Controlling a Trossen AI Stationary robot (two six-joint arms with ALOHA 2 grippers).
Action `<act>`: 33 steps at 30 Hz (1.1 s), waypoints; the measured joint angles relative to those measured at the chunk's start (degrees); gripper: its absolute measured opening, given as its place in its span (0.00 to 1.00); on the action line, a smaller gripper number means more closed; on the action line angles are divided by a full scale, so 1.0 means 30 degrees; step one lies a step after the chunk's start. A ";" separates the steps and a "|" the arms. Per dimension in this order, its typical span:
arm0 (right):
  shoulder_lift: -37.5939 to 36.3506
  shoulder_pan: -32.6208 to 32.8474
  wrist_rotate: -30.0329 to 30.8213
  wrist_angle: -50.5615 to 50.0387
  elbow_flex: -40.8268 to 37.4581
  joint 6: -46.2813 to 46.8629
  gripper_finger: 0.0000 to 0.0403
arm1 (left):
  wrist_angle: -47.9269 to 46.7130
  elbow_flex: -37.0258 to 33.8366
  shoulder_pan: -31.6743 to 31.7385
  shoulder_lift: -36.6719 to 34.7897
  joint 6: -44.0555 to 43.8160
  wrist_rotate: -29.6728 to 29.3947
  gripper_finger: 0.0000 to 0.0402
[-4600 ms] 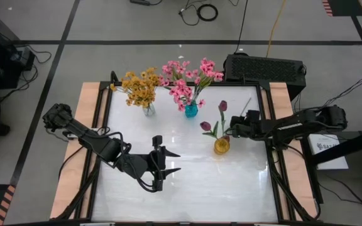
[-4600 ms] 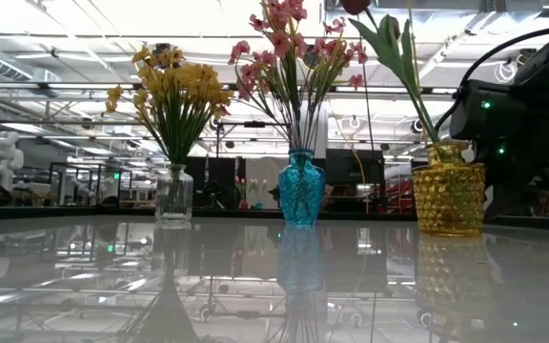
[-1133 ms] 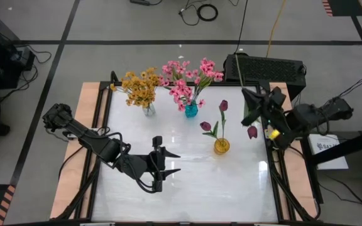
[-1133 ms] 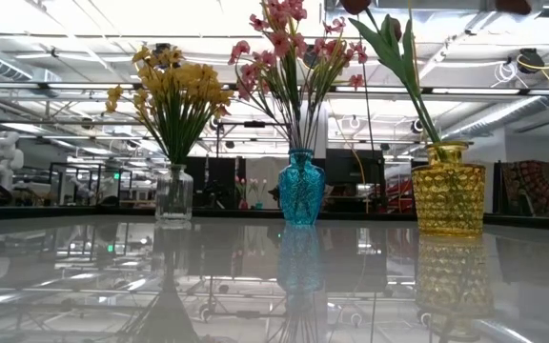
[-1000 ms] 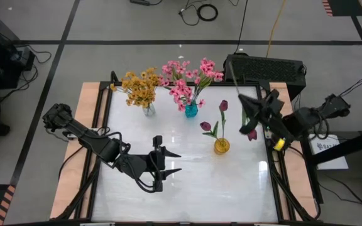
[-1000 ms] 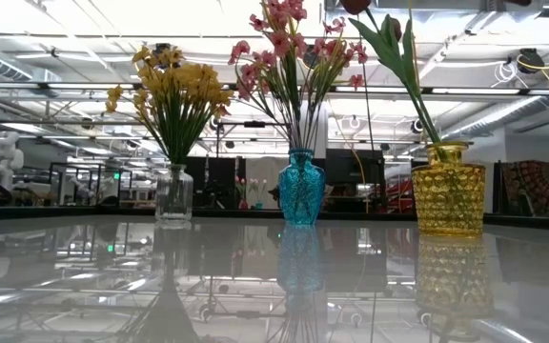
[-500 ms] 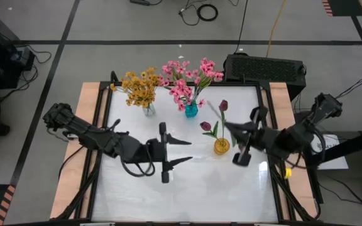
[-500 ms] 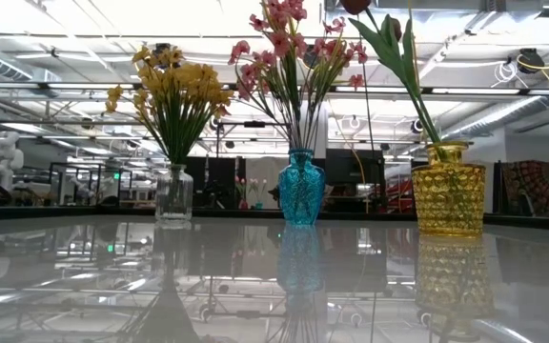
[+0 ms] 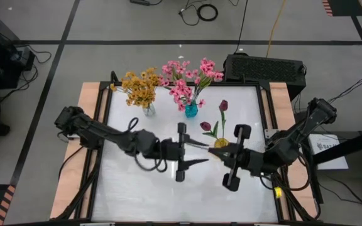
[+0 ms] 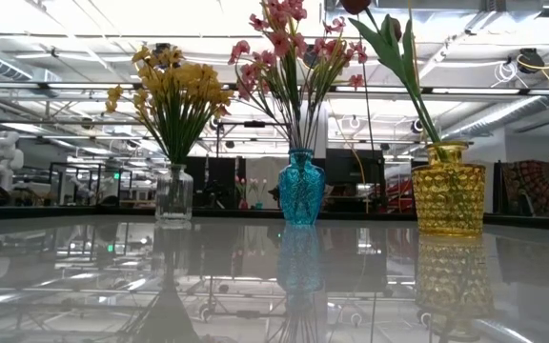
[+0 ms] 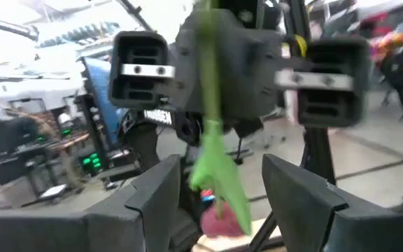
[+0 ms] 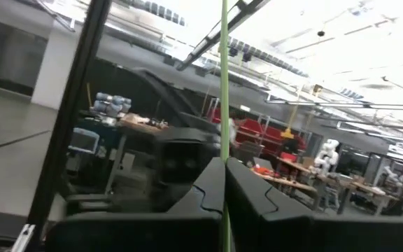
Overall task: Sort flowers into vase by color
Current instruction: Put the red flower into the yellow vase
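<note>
While the right pincer (image 9: 229, 152) clamps a thin green flower stem (image 12: 224, 77) | left pincer (image 9: 197, 152) gapes facing it, astride that stem | magenta bud (image 11: 221, 222) dangles between | yellow, pink, two magenta flowers already in vases beyond | one left.

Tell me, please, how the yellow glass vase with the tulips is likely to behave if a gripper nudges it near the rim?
The yellow vase looks fairly stable: it is squat, though the tall tulips rise well above it, so a high nudge has leverage. The glossy table probably lets it slide easily. Being glass, it is likely fragile if it falls.
</note>
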 joint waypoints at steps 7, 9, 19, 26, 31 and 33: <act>0.0318 -0.0005 -0.0251 0.0537 0.0000 -0.0007 0.00 | 0.0657 -0.0007 0.1534 0.0335 -0.2360 0.3382 0.52; 0.0322 -0.0007 -0.0260 0.0537 0.0000 -0.0009 0.00 | 0.0842 -0.0007 0.1648 0.0324 -0.2632 0.3985 0.52; 0.0318 -0.0778 -0.2248 0.0198 0.0000 0.1000 0.00 | 0.1557 -0.0007 0.1450 0.0332 -0.2679 0.4363 0.52; 0.0377 -0.1220 -0.3191 0.0164 0.0000 0.1444 0.00 | 0.1991 -0.0007 0.1310 0.0332 -0.2672 0.4369 0.52; 0.0377 -0.1311 -0.3243 0.0137 0.0000 0.1386 0.00 | 0.1986 -0.0007 0.1314 0.0332 -0.2672 0.4139 0.45; 0.0377 -0.1311 -0.3243 0.0138 0.0000 0.1351 0.00 | 0.1997 -0.0007 0.1314 0.0332 -0.2682 0.4118 0.40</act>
